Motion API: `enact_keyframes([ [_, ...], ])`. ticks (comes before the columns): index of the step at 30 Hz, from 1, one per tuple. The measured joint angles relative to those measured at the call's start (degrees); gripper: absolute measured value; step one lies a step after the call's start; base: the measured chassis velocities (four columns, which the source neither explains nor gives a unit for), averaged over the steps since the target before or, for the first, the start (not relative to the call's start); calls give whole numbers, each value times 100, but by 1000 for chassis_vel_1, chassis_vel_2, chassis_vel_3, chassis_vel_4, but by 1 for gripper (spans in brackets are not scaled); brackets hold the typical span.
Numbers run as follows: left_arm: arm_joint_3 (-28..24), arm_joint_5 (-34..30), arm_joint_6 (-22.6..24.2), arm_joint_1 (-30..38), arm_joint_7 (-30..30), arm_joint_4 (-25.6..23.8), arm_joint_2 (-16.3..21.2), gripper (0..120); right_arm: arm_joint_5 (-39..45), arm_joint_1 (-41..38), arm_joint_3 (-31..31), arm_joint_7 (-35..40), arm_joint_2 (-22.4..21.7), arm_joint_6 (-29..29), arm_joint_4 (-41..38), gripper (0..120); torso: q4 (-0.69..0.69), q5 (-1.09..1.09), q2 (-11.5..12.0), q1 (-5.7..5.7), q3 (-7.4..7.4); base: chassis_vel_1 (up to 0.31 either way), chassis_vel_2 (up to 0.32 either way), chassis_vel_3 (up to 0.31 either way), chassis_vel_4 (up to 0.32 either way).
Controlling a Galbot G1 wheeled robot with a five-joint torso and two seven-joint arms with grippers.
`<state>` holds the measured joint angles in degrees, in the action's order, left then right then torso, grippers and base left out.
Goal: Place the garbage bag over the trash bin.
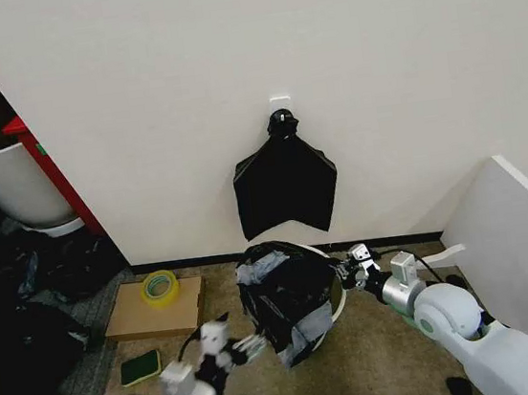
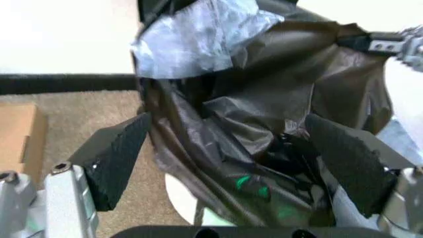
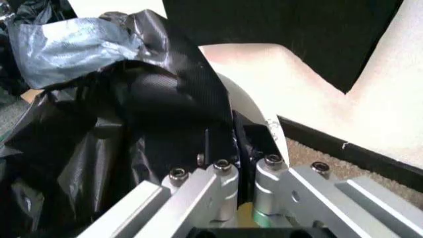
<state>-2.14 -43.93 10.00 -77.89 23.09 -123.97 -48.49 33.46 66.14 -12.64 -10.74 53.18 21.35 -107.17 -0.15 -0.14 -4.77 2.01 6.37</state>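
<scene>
Garbage bag (image 1: 281, 297) draped in a crinkly heap over the trash bin (image 1: 338, 296) on the floor by the wall, bin rim poking out bare on the right. Mid-drape, by the looks of it. Right end effector (image 1: 348, 269) clamped on the bag's edge at that rim; left end effector (image 1: 247, 347) spread wide, just beside the bag's near side. Probably needs that edge tugged out and down over the bare rim next.

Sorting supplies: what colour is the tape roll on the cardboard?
Yellow-green tape roll, clearest in the head view.
</scene>
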Motion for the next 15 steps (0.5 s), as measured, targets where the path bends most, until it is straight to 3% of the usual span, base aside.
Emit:
enact_keyframes([
  [7, -514, -285, 703, 721, 757, 270, -211, 90, -43, 54, -35, -2, 40, 20, -20, 0, 2, 0, 0, 0, 0, 0, 0, 0, 0],
  [15, -764, -556, 917, 1255, 1260, 640, -494, 91, -55, 69, -40, -10, 33, 35, -20, 0, 2, -1, -1, 0, 0, 0, 0, 0, 0],
])
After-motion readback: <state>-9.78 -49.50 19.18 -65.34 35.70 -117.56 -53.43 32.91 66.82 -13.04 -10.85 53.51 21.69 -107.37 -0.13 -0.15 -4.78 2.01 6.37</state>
